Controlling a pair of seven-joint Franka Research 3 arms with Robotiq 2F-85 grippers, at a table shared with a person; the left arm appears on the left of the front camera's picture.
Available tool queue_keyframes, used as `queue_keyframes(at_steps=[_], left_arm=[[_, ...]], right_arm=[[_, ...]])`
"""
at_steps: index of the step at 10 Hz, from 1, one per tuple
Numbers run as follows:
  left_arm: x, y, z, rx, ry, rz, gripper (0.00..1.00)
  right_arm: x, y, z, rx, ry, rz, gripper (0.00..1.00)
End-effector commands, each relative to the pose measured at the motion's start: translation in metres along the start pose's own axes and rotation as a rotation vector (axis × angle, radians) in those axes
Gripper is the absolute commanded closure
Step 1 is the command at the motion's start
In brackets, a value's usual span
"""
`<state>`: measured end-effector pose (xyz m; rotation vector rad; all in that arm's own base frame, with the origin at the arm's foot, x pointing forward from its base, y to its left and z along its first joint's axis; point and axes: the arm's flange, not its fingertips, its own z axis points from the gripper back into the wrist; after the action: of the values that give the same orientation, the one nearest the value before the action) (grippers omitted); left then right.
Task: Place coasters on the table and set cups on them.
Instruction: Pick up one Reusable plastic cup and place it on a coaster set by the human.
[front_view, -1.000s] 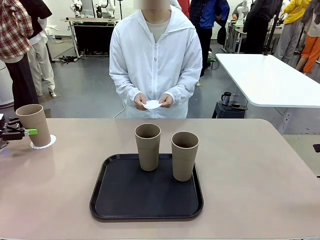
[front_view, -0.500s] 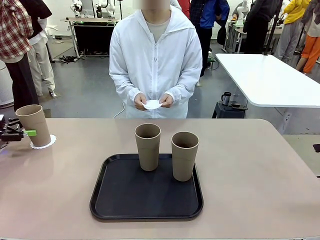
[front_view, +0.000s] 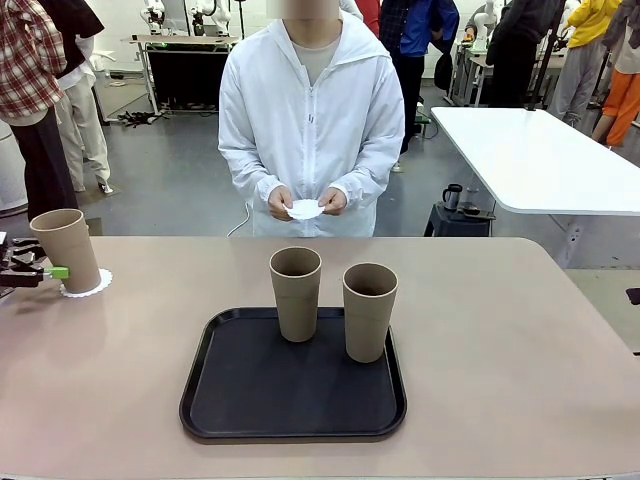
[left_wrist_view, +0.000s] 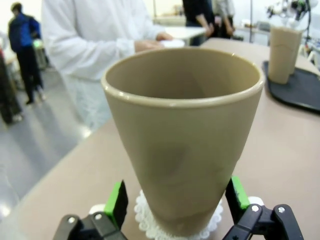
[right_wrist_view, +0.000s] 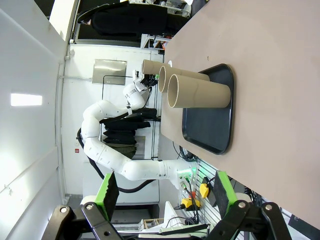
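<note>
Cups number three: one (front_view: 68, 245) stands on a coaster (front_view: 88, 288) at the worktop's (front_view: 500, 330) left edge, and two (front_view: 297, 292) (front_view: 369, 310) stand on the black tray (front_view: 250, 390). The person's hands (front_view: 281, 202) hold a second coaster (front_view: 305, 209). Spread wide, the left pincer (left_wrist_view: 177, 195) flanks the first cup without touching it; the right pincer (right_wrist_view: 166, 182) gapes, empty.

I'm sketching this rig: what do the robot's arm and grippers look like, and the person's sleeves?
The left arm is glossy white, of rounded jointed segments. The left gripper and the right gripper are black, with silver-bolted linkages and bright green pads on the fingertips. The person's sleeves are long and white, part of a zipped hooded jacket.
</note>
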<state>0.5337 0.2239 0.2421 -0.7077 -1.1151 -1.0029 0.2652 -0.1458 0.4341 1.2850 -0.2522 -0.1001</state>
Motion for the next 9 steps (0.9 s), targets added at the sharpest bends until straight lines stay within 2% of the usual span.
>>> queue_keyframes(at_steps=[1,3,6,9], left_arm=[[0.006,0.001,0.0,-0.003,0.119,-0.004,0.0],[0.011,0.002,0.007,0.017,0.216,-0.029,0.0],[0.021,0.005,0.018,0.043,0.305,-0.063,0.0],[0.055,-0.005,0.047,0.131,0.451,-0.117,0.0]], right_arm=[[0.001,0.0,0.001,0.019,-0.007,0.008,0.0],[0.001,0.0,0.001,0.019,-0.007,0.008,0.0],[0.001,0.0,0.001,0.019,-0.007,0.008,0.0],[0.001,0.0,0.001,0.019,-0.007,0.008,0.0]])
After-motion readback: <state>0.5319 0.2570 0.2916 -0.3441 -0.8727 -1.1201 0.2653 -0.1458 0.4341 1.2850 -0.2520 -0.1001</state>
